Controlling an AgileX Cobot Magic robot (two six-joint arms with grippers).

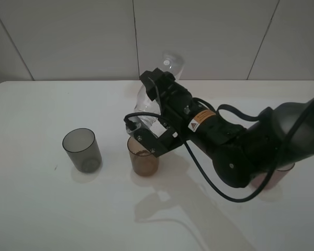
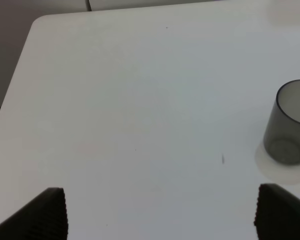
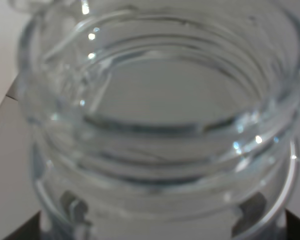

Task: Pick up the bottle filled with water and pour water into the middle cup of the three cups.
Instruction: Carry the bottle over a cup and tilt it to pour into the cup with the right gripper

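Note:
My right gripper (image 1: pixel 154 112) is shut on the clear bottle (image 1: pixel 146 102) and reaches across the middle of the exterior high view. The bottle is tipped steeply, its open neck down over the rim of the amber-brown middle cup (image 1: pixel 144 158). In the right wrist view the threaded neck (image 3: pixel 160 125) fills the frame. I cannot make out a stream of water. The smoky grey cup (image 1: pixel 82 150) stands to the left. The mauve cup (image 1: pixel 272 180) is mostly hidden behind the right arm. My left gripper (image 2: pixel 160 220) is open and empty over bare table, with the grey cup (image 2: pixel 290 125) off to its side.
The white table (image 1: pixel 36 209) meets a pale panelled wall (image 1: pixel 68 36) at the back. The right arm's black cable (image 1: pixel 209 183) loops over the table beside the amber cup. The left arm does not show in the exterior high view.

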